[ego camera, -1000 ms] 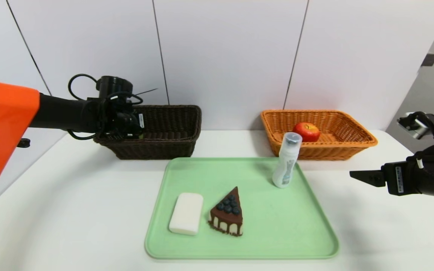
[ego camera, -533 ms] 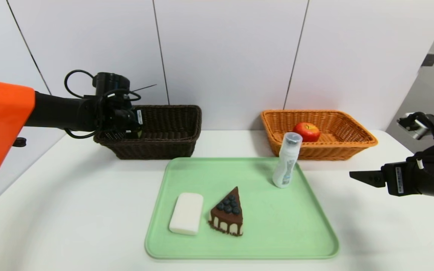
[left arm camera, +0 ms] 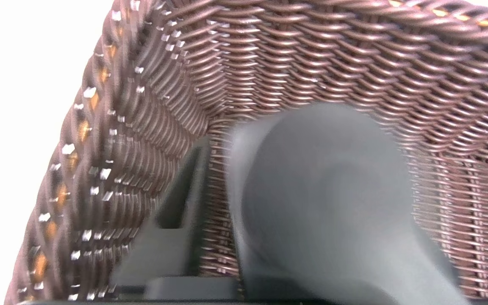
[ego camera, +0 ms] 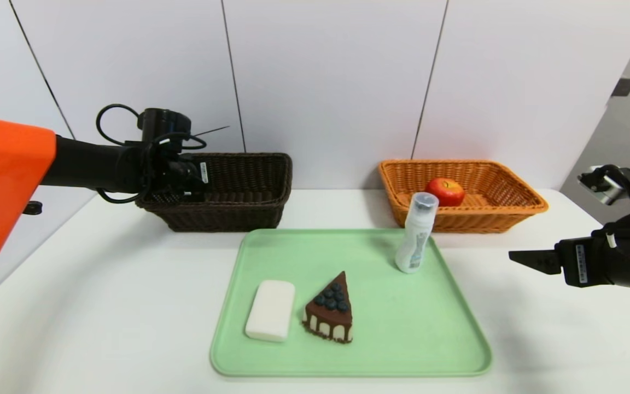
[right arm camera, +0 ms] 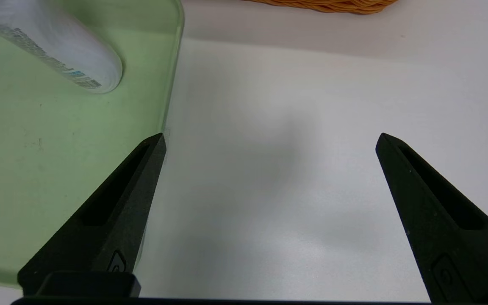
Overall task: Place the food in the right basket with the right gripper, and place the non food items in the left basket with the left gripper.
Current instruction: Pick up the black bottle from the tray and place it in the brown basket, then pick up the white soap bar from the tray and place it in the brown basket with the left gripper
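Finishing the drop cleanly is the job here, judging by where the left gripper (ego camera: 186, 180) sits: down inside the left basket (ego camera: 249, 210), by the end wall nearest its own arm. Whether it holds anything cannot be told; its wrist view shows only weave close all round and blurred dark shapes right in front of the lens. It should lift straight up to clear the rim before swinging out, so nothing snags the wicker.

Next for it, out past the basket's front wall, is the tray (ego camera: 402, 328): the soap (ego camera: 270, 309) lies flat, just beside the cake (ego camera: 330, 312), so come down on the soap's long sides, away from the cake. Further across, the tube (ego camera: 416, 235) stands at the tray's far corner. Beyond that, the apple (ego camera: 444, 191) is already in the right basket (ego camera: 512, 210). The right gripper (right arm camera: 270, 135) hangs spread wide over bare table, just off the tray's edge.
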### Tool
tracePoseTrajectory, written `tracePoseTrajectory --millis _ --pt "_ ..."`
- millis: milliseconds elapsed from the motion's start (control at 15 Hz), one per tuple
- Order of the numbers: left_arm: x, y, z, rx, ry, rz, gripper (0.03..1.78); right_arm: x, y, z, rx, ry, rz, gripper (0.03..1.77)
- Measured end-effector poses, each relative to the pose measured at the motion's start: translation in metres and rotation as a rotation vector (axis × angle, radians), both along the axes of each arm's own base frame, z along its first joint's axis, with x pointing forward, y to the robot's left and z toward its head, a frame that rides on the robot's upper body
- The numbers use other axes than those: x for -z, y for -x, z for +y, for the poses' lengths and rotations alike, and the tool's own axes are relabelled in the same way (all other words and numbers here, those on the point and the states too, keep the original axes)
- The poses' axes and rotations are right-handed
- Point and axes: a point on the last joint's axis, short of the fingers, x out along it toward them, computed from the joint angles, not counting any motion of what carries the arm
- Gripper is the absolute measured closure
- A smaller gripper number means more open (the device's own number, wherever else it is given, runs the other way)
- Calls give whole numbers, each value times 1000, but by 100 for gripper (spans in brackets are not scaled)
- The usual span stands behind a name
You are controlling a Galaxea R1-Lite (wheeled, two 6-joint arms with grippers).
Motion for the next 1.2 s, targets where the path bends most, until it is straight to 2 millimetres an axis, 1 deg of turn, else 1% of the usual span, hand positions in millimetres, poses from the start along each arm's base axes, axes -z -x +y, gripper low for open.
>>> tracePoseTrajectory --millis 133,267,333,467,600,733,867,933,1067,1200 --pt "0 0 0 0 0 -1 63 0 0 0 -1 0 0 9" --pt "-10 3 0 0 3 -25 51 0 0 0 -1 -1 1 9" --pt "-21 7 0 3 3 -48 46 1 0 0 -1 0 3 9" --pt "-49 19 0 17 -22 -104 38 1 0 0 -4 -2 2 9" --pt "-79 39 -4 20 -58 -151 32 1 0 0 -5 -1 4 9" --pt "-106 64 -10 39 -63 -182 27 1 0 0 -5 -1 7 9" --pt "-127 97 -21 87 -64 -159 24 1 0 0 -4 -2 6 9" --pt "-135 117 -29 127 -63 -129 22 2 0 0 -4 -1 8 9" --pt "-144 156 -49 226 -54 -63 19 4 3 0 -4 -1 14 9" --pt "-148 192 -72 335 -12 2 17 6 6 0 -1 -1 21 9"
